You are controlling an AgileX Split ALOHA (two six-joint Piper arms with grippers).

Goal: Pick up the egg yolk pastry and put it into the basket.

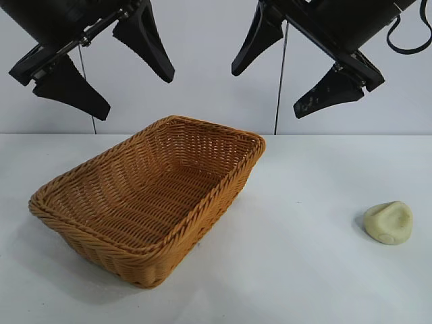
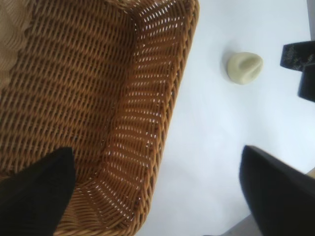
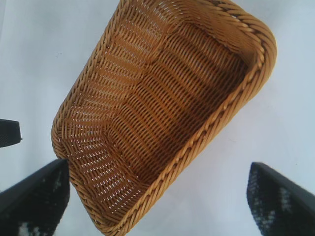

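Note:
The egg yolk pastry (image 1: pixel 389 222), a small pale cream lump with a dented face, lies on the white table at the right, apart from the basket; it also shows in the left wrist view (image 2: pixel 244 67). The golden-brown wicker basket (image 1: pixel 94 172) stands left of centre with nothing in it (image 2: pixel 167 98) (image 3: pixel 147 49). My left gripper (image 1: pixel 108 71) hangs open high above the basket's left side. My right gripper (image 1: pixel 283 81) hangs open high above the table between basket and pastry. Neither holds anything.
A white table (image 1: pixel 297 270) carries the basket and the pastry, with a pale wall behind. Bare table lies between the basket's right wall and the pastry. Part of the right arm's fingers (image 2: pixel 301 66) shows at the edge of the left wrist view.

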